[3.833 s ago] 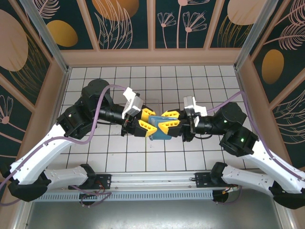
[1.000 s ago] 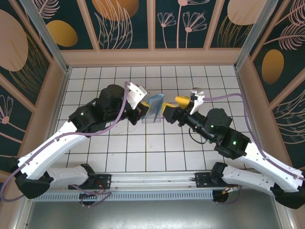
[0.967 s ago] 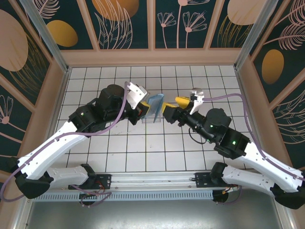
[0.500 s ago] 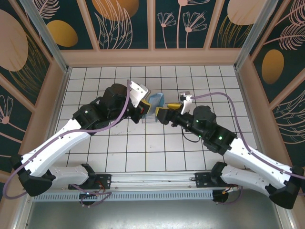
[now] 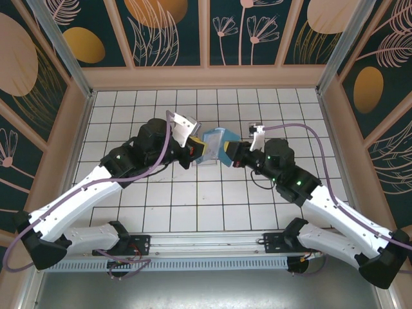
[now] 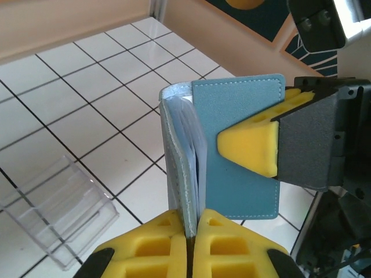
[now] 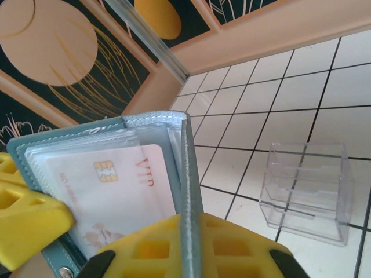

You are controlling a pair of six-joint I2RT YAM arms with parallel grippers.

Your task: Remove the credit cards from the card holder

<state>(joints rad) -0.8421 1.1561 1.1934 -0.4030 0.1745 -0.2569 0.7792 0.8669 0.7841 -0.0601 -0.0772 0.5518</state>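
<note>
Above white tiles [image 5: 212, 212], teal card holder [image 6: 232, 98] ajar, pale credit card [image 7: 116, 179] inside, left claw [image 6: 188, 223] and right claw [image 7: 189, 231] clamped on it.

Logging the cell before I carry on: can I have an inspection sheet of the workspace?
Surface: white tiled table.
Job's things: card holder held open in the air; pale card in its sleeve.
Clutter: clear tray on the table.
Grippers: left gripper and right gripper each shut on a holder panel.
Cables: purple cables run along both arms.
Surroundings: floral walls.
</note>
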